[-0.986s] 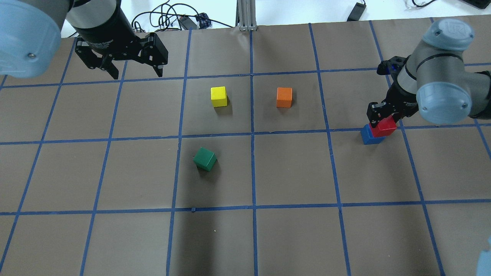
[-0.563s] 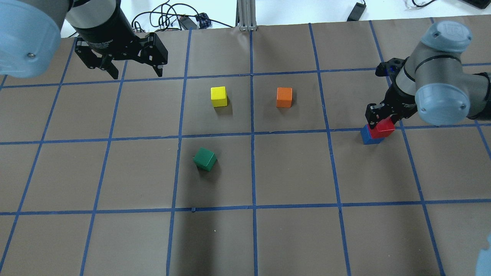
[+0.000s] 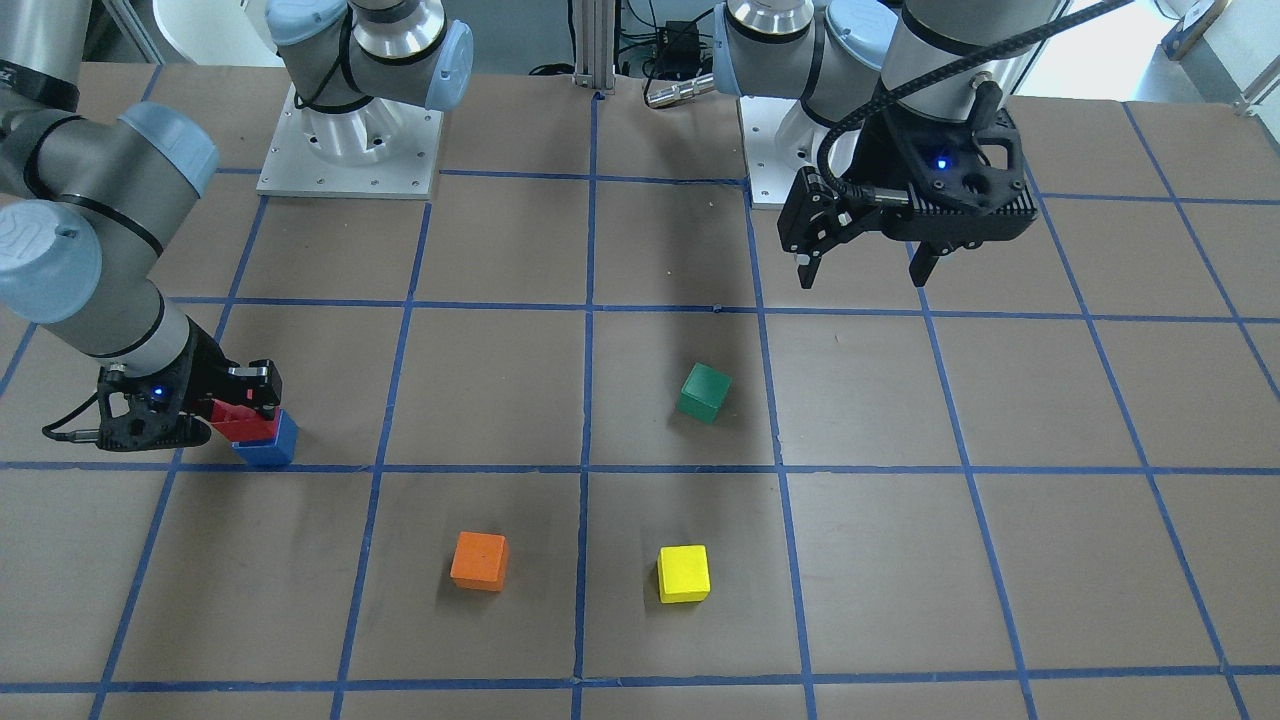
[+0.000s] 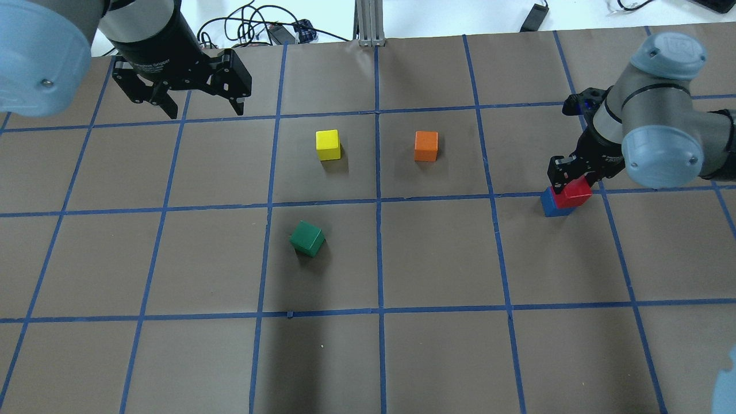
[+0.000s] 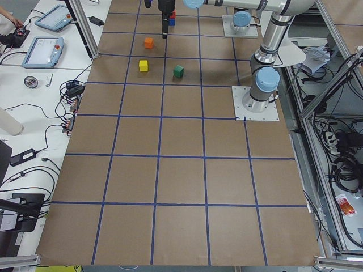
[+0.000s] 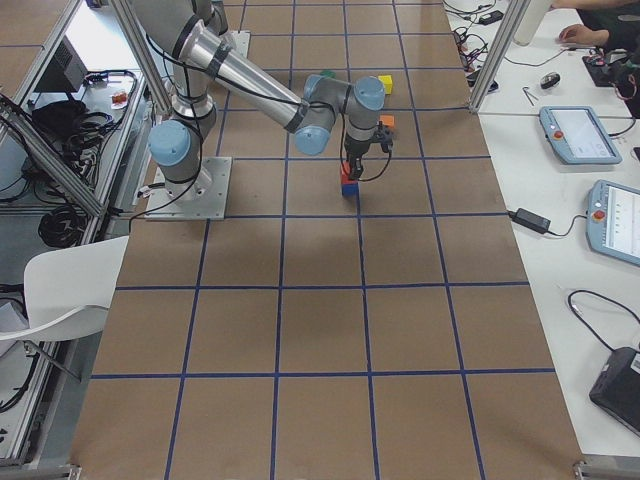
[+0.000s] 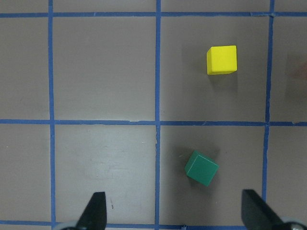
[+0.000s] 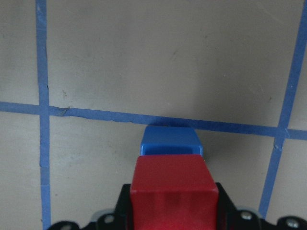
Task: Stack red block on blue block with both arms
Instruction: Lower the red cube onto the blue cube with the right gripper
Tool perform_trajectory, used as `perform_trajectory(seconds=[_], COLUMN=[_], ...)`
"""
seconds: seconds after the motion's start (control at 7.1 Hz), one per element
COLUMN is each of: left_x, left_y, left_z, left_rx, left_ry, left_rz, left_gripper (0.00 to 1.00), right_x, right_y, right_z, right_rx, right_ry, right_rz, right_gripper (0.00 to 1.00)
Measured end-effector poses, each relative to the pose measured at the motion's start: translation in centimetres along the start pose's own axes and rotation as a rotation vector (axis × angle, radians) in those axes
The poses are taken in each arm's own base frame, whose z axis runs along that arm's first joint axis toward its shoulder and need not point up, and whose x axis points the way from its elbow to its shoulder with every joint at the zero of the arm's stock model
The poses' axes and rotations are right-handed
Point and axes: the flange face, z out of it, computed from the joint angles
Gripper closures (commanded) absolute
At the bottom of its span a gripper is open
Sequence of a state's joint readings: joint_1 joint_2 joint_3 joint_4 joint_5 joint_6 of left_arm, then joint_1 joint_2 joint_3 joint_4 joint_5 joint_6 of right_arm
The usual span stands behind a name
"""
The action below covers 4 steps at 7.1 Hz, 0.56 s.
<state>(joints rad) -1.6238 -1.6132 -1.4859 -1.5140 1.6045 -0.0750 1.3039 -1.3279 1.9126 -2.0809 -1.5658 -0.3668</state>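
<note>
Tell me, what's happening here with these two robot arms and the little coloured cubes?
The right gripper is closed on a small matte red cube and holds it on top of a small matte blue cube on the robot's right side of the table; it has not let go yet. The left gripper hangs open above the brown gridded table, holding nothing. A green cube, a yellow cube and an orange cube sit loose in the middle.

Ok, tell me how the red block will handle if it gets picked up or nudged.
The red block looks rigid: flat faces, sharp edges, so it probably won't deform in the right gripper. Being a cube, it should slide rather than roll. Perched on the equally small blue block, a sideways nudge could tip it off.
</note>
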Motion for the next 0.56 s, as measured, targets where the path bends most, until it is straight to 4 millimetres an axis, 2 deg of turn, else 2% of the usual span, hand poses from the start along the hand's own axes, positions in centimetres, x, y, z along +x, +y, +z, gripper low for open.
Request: perform_trajectory(seconds=[0.14,0.28,0.42,0.56], left_x=[0.02,0.03,0.04,0.04], left_y=[-0.01,-0.01,-0.01,-0.01], left_z=[-0.01,-0.02,-0.03,-0.02], left_rx=[0.0,0.0,0.001,0.001], left_ry=[0.0,0.0,0.0,0.0], left_rz=[0.0,0.0,0.001,0.001], left_gripper=[0.0,0.0,0.0,0.0], right_x=[0.03,0.04,0.05,0.05], right_y=[-0.07,-0.09,-0.11,-0.11], right_z=[0.24,0.31,0.3,0.32], right_rx=[-0.004,-0.005,-0.005,-0.005], right_ry=[-0.001,-0.002,-0.001,-0.001], right_rz=[-0.001,-0.001,-0.001,0.002], right_gripper=[0.65,0.27,0.0,0.0])
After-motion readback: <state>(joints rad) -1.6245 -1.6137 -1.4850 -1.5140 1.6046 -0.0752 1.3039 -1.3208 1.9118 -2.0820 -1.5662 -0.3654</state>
